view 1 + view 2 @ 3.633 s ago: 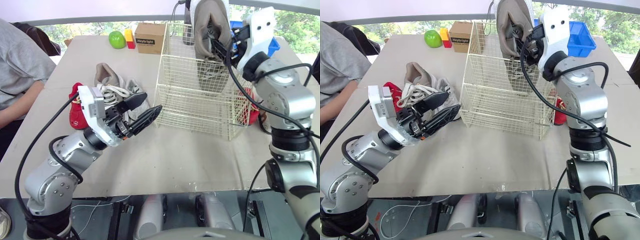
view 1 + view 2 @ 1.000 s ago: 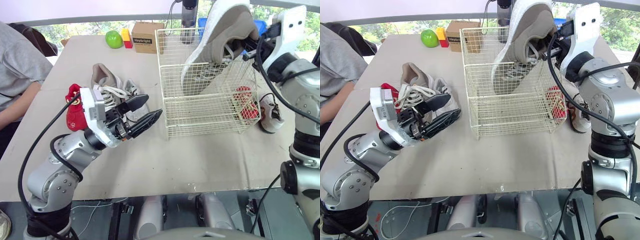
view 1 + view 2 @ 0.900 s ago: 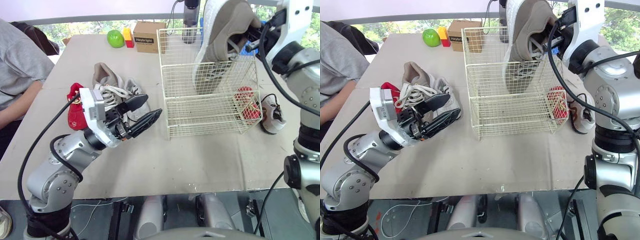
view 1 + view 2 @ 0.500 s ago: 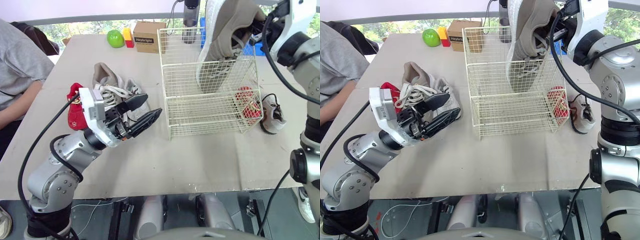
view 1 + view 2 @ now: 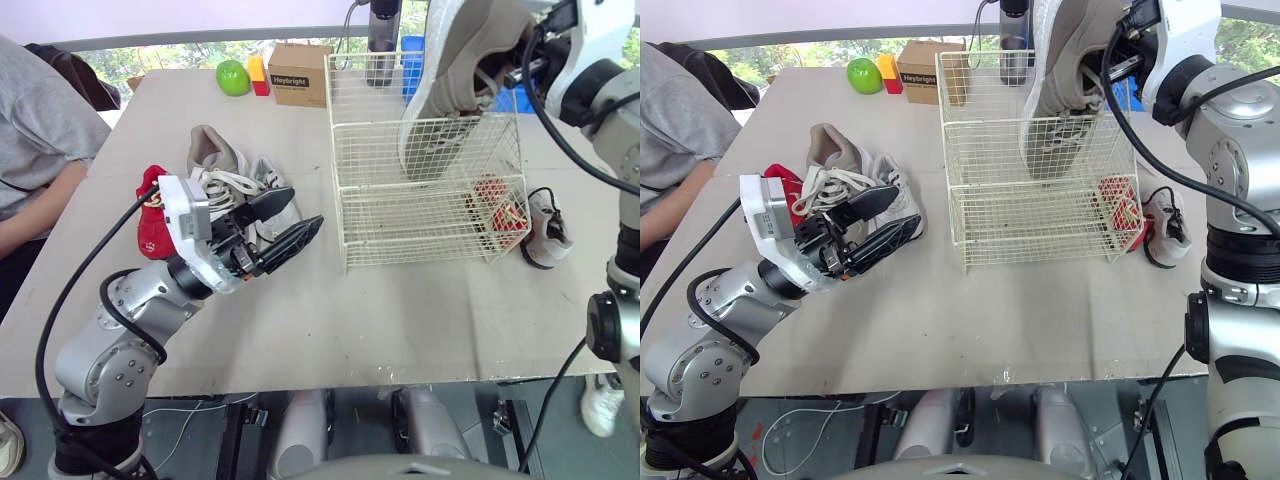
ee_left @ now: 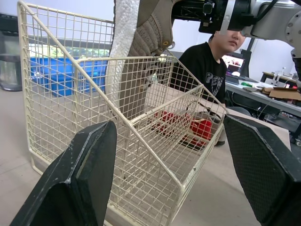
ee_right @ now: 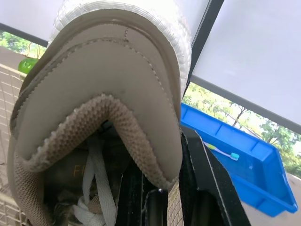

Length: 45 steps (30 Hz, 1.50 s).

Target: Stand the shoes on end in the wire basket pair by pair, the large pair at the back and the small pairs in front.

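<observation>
A large beige shoe (image 5: 455, 85) hangs toe-down and nearly upright inside the cream wire basket (image 5: 345, 200), at its rear right. My right gripper (image 7: 162, 188) is shut on its heel collar, above the basket rim. The matching beige shoe (image 5: 225, 170) lies on the table left of the basket. A small red shoe (image 5: 150, 215) lies to its left. My left gripper (image 5: 285, 220) hovers open over the table, pointing at the basket's left wall. Another red shoe (image 5: 500, 205) shows through the mesh at the basket's right end; whether inside or outside I cannot tell. A small white shoe (image 5: 545, 225) lies outside, right of the basket.
At the table's far edge stand a cardboard box (image 5: 300, 75), a green apple (image 5: 233, 77), small yellow and red blocks (image 5: 259, 75) and a dark bottle (image 5: 383, 30). A blue bin (image 7: 230, 160) sits behind the basket. A person in grey (image 5: 40, 140) sits at the left.
The right gripper has turned the beige shoe so that its sole faces left, toe down in the basket. The basket has slid a little to the right. My left arm has stayed put.
</observation>
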Each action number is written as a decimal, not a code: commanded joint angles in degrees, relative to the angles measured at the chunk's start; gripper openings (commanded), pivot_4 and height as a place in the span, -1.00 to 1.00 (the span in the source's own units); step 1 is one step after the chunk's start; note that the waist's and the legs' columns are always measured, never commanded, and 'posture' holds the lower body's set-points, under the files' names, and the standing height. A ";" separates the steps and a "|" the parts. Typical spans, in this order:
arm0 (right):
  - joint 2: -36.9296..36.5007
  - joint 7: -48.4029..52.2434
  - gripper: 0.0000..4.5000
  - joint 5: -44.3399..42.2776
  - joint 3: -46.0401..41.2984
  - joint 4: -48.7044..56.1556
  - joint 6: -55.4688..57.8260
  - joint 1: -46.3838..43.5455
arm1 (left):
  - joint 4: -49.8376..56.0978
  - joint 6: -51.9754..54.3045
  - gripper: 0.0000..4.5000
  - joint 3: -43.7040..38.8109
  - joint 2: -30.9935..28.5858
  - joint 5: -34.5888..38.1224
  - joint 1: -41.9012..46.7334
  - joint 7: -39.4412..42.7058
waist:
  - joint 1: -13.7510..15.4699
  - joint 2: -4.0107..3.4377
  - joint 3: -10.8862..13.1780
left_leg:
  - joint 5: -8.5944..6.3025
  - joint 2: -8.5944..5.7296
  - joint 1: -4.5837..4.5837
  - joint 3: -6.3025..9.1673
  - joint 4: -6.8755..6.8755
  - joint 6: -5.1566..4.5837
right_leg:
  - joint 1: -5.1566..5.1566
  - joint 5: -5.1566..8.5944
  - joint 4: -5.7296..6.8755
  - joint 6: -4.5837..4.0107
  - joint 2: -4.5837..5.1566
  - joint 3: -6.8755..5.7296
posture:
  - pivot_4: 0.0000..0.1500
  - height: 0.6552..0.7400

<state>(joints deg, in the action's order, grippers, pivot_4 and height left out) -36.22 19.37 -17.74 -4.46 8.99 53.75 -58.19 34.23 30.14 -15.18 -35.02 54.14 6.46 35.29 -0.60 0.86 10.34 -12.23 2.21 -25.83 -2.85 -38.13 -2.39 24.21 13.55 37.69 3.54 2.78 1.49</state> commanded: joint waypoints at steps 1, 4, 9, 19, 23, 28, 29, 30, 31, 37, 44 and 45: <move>-0.12 0.49 -0.70 -0.89 -2.18 1.13 1.81 1.44 | 1.82 -0.96 0.72 -0.15 0.13 0.01 0.15 0.23 | 0.00 0.05 -0.03 | 0.00 0.00 0.01 0.01 0.00 0.00 | -0.01 0.00 0.00 0.00 0.00 0.00 | 1.00 1.00; -0.81 -0.64 -0.17 0.32 -3.43 1.61 0.61 2.70 | 1.81 -1.03 0.72 -0.34 0.21 -0.09 -0.21 0.25 | -0.01 0.05 -0.03 | 0.00 0.00 0.01 0.00 0.00 0.00 | -0.03 0.00 0.00 0.00 0.00 -0.01 | 1.00 1.00; -2.70 -0.11 0.64 -0.78 -8.46 4.03 -0.66 6.19 | 1.37 -1.03 0.72 -0.15 0.51 -0.34 -0.27 0.25 | 0.12 0.04 -0.02 | 0.00 -0.01 -0.01 0.02 0.01 0.00 | -0.01 -0.01 -0.01 0.03 0.00 -0.02 | 1.00 1.00; -6.06 6.37 0.64 -5.77 -14.96 9.61 -4.00 14.53 | -0.38 -0.36 0.72 -0.51 0.39 0.05 0.73 0.43 | 0.04 0.05 -0.03 | 0.00 -0.01 0.02 0.01 0.01 0.00 | -0.02 -0.01 -0.01 0.03 -0.03 -0.01 | 1.00 1.00; -6.89 12.10 0.82 -11.16 -21.48 13.19 -6.36 21.79 | -0.99 0.37 0.72 -2.59 0.54 1.80 0.61 -1.35 | 0.07 0.06 -0.03 | 0.00 -0.01 0.01 0.00 -0.02 0.00 | -0.04 -0.06 -0.02 0.12 -0.01 0.02 | 1.00 1.00; -3.53 21.11 0.99 -28.54 -25.14 24.28 -6.45 30.72 | -0.34 0.17 0.72 -5.02 3.24 -0.33 -1.17 -9.84 | -0.28 0.05 -0.03 | -0.01 0.02 0.11 0.08 -0.02 -0.01 | -0.17 -0.11 -0.02 0.22 -0.04 -0.04 | 1.00 1.00; -2.10 21.67 0.99 -32.41 -23.14 27.28 -6.28 31.30 | 0.68 0.12 0.72 -6.26 3.86 -0.93 -2.10 -12.59 | -0.56 0.04 -0.03 | -0.01 0.02 0.16 0.04 0.00 -0.01 | -0.17 -0.11 -0.02 0.22 -0.05 0.00 | 1.00 1.00; -0.76 21.95 0.99 -34.77 -20.58 29.44 -6.26 31.53 | 1.76 0.48 0.72 -7.83 4.68 -0.12 -3.37 -15.51 | -1.08 0.05 -0.04 | -0.01 0.10 0.22 0.03 -0.01 -0.01 | -0.18 -0.11 0.03 0.22 -0.07 0.05 | 1.00 1.00; 1.33 21.95 0.99 -35.61 -17.54 30.51 -7.07 31.66 | 3.42 0.41 0.72 -9.21 5.29 -1.82 -5.47 -18.52 | -1.24 0.04 -0.04 | -0.01 0.12 0.24 0.05 0.00 -0.01 | -0.18 -0.11 0.04 0.23 -0.13 0.06 | 1.00 1.00; 4.88 25.86 0.99 -31.83 -2.93 31.20 -12.37 32.67 | 6.55 4.79 0.72 -18.82 3.61 -0.48 -14.28 -27.95 | -1.09 0.20 -0.12 | 0.00 0.22 0.26 0.14 -0.07 0.00 | -0.23 0.02 0.13 0.00 -0.08 -0.02 | 1.00 1.00; 5.23 29.83 0.99 -26.72 4.56 28.62 -19.12 33.99 | -2.11 14.60 0.72 -25.01 -5.92 6.97 -15.77 -28.23 | 0.14 0.31 -0.18 | -0.01 0.12 0.25 0.12 -0.15 0.02 | -0.25 0.03 0.02 -0.02 0.21 -0.20 | 1.00 1.00; 5.08 30.11 0.99 -26.73 4.57 28.53 -19.50 34.04 | -3.16 15.11 0.72 -25.14 -6.99 6.91 -15.22 -27.72 | 0.14 0.33 -0.19 | -0.01 0.11 0.25 0.12 -0.16 0.03 | -0.25 0.03 0.04 -0.03 0.23 -0.23 | 1.00 1.00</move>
<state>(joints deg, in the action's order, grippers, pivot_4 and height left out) -30.85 48.61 -44.07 0.79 36.28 36.10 -23.94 31.67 44.69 -38.08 -40.47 60.27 -9.74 6.68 -0.46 1.18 10.15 -12.25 2.33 -25.57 -2.70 -38.28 -2.35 23.97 13.57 37.72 3.51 3.00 1.23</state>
